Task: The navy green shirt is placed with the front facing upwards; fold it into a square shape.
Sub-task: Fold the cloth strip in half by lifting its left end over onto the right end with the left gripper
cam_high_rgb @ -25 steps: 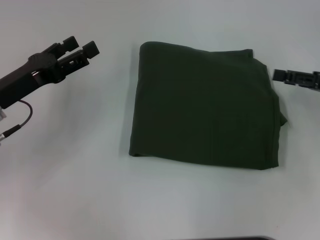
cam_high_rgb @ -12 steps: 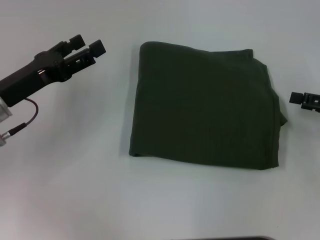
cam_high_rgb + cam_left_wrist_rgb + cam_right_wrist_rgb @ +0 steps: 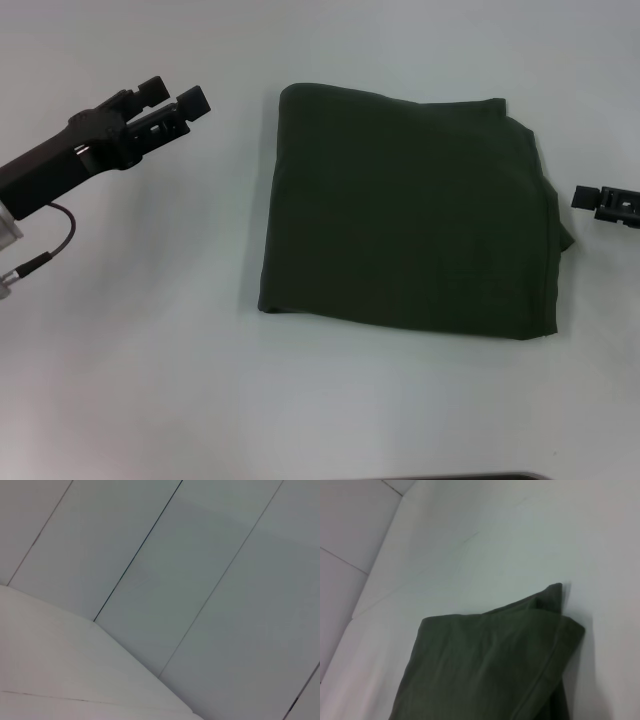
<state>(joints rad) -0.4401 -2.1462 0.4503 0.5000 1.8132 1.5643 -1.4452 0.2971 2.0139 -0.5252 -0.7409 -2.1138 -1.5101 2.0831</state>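
Navy green shirt (image 3: pixel 410 235) folded into a near-square block, lying flat on the white counter (image 3: pixel 150 380) around the middle, a little toward the right edge. No lettering or label showing; plain dark olive cloth on top, with faint creases. Left and near edges of the fold fairly straight; far right corner slightly ragged, layers stepping out unevenly, and a small nub of cloth poking out along the right edge. In the right wrist view, same shirt (image 3: pixel 490 665) seen from low down, one folded corner standing up a little off the counter surface, stacked layers visible along the hem.

Left end effector (image 3: pixel 180 100) off to the left of the shirt, toward the far left part of the counter, clear of the cloth with bare counter between. Fingers (image 3: pixel 195 99) spread apart, holding nothing. Dark arm running back toward the left edge, with a thin cable (image 3: pixel 50 245) looping beneath it.

Right end effector (image 3: pixel 605 203) at the right edge of the head view, just beside the shirt's right side but not touching it. Only a small black part in view, so cannot tell whether its fingers stand apart or together.

Left wrist view showing only pale panels (image 3: pixel 200 580) with thin dark seams, and a stretch of white surface below; no shirt in it.
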